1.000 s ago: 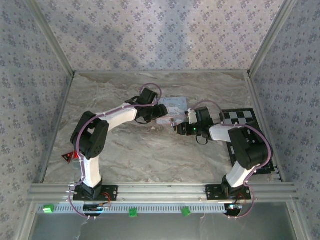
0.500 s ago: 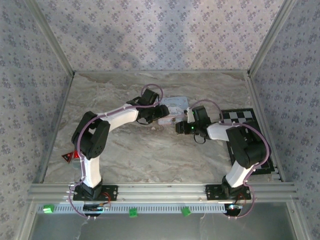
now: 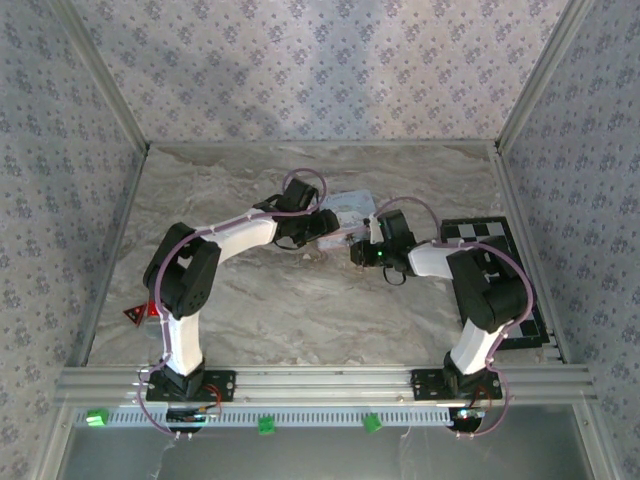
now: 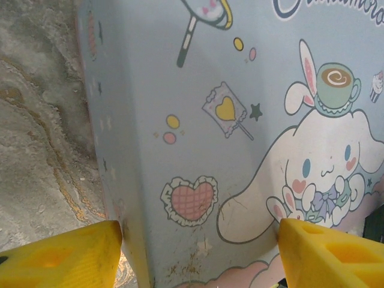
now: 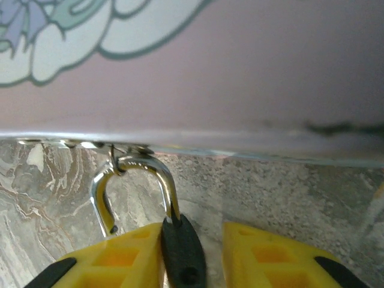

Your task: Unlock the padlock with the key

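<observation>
From the top camera, both arms reach in toward the middle of the marble counter (image 3: pixel 300 300). The pale blue tin (image 3: pixel 352 207) lies there, a bit toward the far side. The left hand (image 3: pixel 325 224) is on the tin's left end and the right hand (image 3: pixel 357 248) is right at its near edge, with a checkered board (image 3: pixel 478 233) off to the right. On the left wrist camera, the tin with its cartoon bunny lid sits right between the two yellow fingers (image 4: pixel 66 255) — the left one is against the tin's side wall and the right one is up against the lid. So that hand is holding the tin, with its fingers set wide. On the right wrist camera, the padlock (image 5: pixel 182 255) hangs at the tin's near edge. Its silver shackle (image 5: pixel 167 187) is hooked through a little ring under the rim, and the dark body sits between the yellow fingers. That hand is narrow but not clamped — the body touches the left finger (image 5: pixel 114 258), and a sliver of counter shows before the right one. I can see that the shackle's left leg sits outside the body.
</observation>
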